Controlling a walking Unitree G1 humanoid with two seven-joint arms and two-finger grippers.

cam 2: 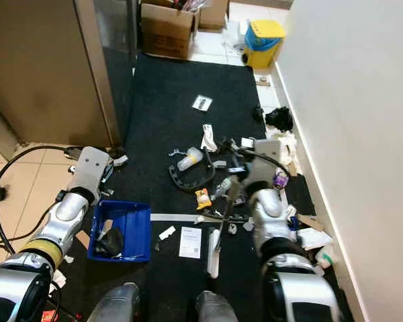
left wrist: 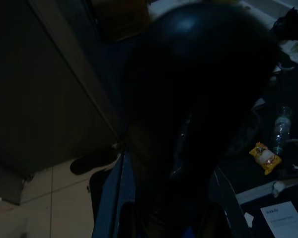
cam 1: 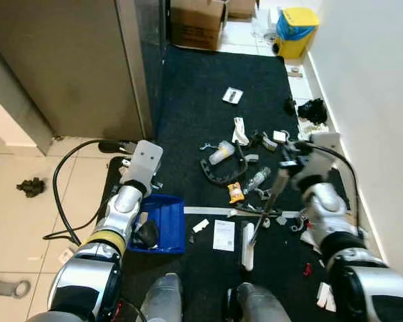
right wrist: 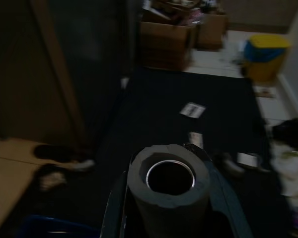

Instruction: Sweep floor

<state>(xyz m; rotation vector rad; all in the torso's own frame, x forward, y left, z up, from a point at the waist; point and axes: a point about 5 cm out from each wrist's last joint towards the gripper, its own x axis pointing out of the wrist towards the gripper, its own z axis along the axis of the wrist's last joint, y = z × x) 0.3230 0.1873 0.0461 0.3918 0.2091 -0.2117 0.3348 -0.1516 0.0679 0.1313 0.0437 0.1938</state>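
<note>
Litter lies scattered on a black carpet (cam 1: pixel 208 80): a clear plastic bottle (cam 1: pixel 255 180), an orange snack packet (cam 1: pixel 236 192), a white cup (cam 1: pixel 221 152), a black curved band (cam 1: pixel 215 176) and a paper slip (cam 1: pixel 224 235). My right gripper (cam 1: pixel 287 163) is shut on the broom handle (cam 1: pixel 269 201), whose grey open end (right wrist: pixel 169 181) sits between the fingers. The white broom head (cam 1: pixel 248 245) rests on the carpet by my feet. My left gripper (cam 1: pixel 146 233) is above the blue dustpan (cam 1: pixel 166 216), shut on its black handle. The left wrist view is very dark.
A white wall (cam 1: pixel 376 100) runs along the right. A tall grey cabinet (cam 1: pixel 67 60) stands at the left, with a black cable (cam 1: pixel 62 194) looping over the tiles. A cardboard box (cam 1: pixel 198 23) and a yellow-and-blue bin (cam 1: pixel 295 30) stand beyond the carpet.
</note>
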